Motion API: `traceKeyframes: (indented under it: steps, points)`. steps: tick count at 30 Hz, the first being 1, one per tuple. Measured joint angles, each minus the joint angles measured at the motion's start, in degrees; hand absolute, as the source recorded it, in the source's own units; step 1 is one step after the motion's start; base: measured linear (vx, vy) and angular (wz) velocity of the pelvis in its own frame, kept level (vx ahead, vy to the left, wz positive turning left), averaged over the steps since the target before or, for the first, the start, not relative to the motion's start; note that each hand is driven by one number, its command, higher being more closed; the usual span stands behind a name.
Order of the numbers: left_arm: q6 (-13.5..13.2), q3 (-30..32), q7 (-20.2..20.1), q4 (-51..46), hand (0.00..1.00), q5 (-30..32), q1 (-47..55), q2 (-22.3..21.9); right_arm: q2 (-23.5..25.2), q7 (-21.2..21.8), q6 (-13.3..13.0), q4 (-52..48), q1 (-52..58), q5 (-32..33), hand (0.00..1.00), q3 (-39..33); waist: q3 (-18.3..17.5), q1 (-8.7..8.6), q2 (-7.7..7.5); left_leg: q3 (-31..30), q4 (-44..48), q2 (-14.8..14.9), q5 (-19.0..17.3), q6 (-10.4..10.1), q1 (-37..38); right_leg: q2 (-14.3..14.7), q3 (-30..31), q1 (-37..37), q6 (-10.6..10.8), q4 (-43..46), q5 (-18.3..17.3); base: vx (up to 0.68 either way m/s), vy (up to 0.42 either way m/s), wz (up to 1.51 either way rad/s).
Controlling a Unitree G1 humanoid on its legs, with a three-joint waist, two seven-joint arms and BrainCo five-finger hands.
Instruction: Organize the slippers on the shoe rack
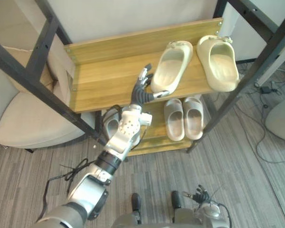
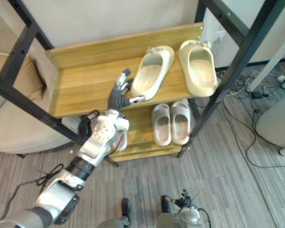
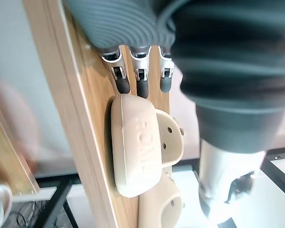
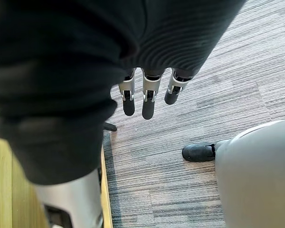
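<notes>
The left hand [image 1: 141, 88] is up on the top shelf of the shoe rack [image 1: 104, 76]. Its fingers are nearly straight and a little spread, with the tips free beside the nearer cream slipper [image 1: 170, 64] and the thumb reaching in by the heel. It has hold of nothing. To me it looks like a nudge rather than a grasp, which makes sense because that slipper sits skewed: its heel is swung toward the middle of the shelf and its toe leans toward its partner. The second cream slipper [image 1: 219, 61] lies straighter just beside it, close to the shelf's right end, with its heel at the front edge.

Both are thick, moulded, soft-looking clogs with closed toes and small holes, lying soles down. I'd judge the pair is nearly set and only wants squaring up.

On the shelf below, a grey pair [image 1: 184, 118] lies neatly side by side, and another pale slipper [image 1: 110, 126] shows partly under the arm. The right hand [image 4: 147, 102] hangs over the striped floor [image 4: 218, 85], fingers loosely straight, empty.
</notes>
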Motion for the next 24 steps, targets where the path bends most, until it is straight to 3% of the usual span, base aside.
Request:
traceKeyframes:
  steps: [9,24]
  points:
    - [0.04,-4.45,0.69,2.45,0.00,-0.10,-3.01,-6.32,0.89,-0.52,0.00,0.02,0.24,0.01,0.00,-2.32,-0.15,-0.02,-0.38,1.28,0.02,0.29,-0.23,-0.23,-0.16,0.04,1.47,-0.87,-0.05,0.05,-0.01,0.00,-0.001,-0.08]
    - [0.16,-1.51,1.28,6.75,0.00,0.09,-8.18,-5.85,1.49,-0.72,-0.03,-1.04,1.09,0.03,0.00,-4.83,-0.85,-0.03,-0.27,2.56,0.01,0.16,-0.38,-0.20,0.61,-0.08,2.71,-2.75,0.10,4.46,-2.32,0.00,0.005,-0.03]
